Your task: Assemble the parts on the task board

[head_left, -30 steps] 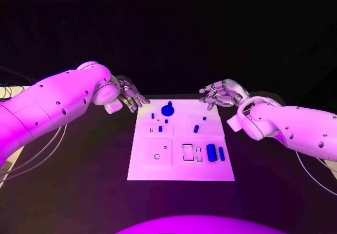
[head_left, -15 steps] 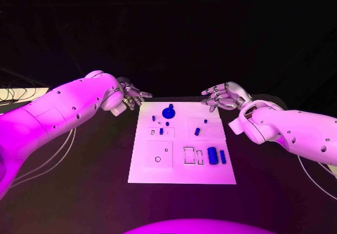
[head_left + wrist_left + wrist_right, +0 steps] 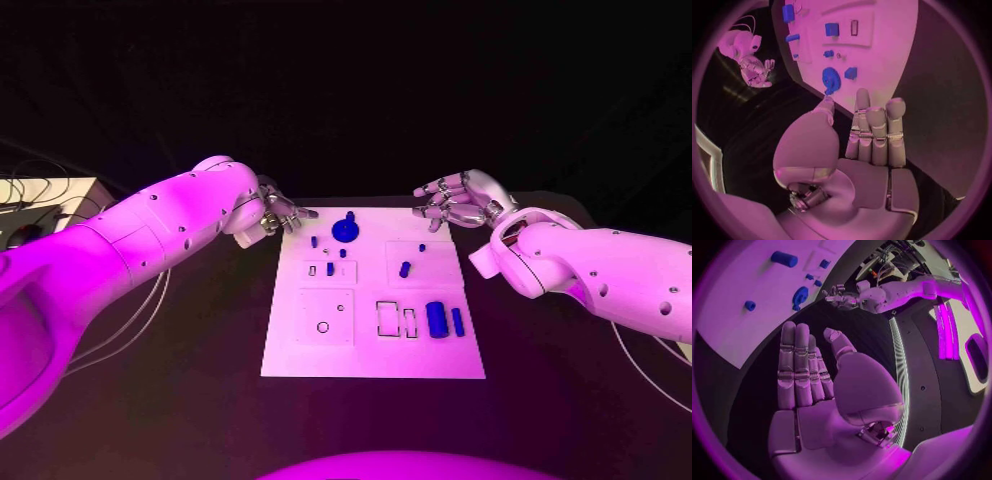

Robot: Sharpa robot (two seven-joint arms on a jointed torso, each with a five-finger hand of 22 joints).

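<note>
The white task board [image 3: 368,355] lies in the middle of the black table. A round blue part [image 3: 346,229] stands near its far edge, with small blue parts [image 3: 330,268] below it and blue cylinders [image 3: 436,319] at its right side. My left hand [image 3: 278,213] hovers at the board's far left corner, empty, its fingers partly curled; the round part [image 3: 831,80] lies just beyond the fingertips. My right hand [image 3: 454,200] hangs by the far right corner, flat and empty [image 3: 811,370], apart from the board [image 3: 729,315].
Cables and a pale box [image 3: 58,195] lie at the table's left edge. Bare black table surrounds the board on all sides. Each wrist view shows the other hand across the board's far edge, the right hand [image 3: 754,70] and the left hand [image 3: 837,294].
My left arm has swung inward, bringing its hand closer to the board's far left corner. The right hand has hardly moved.
</note>
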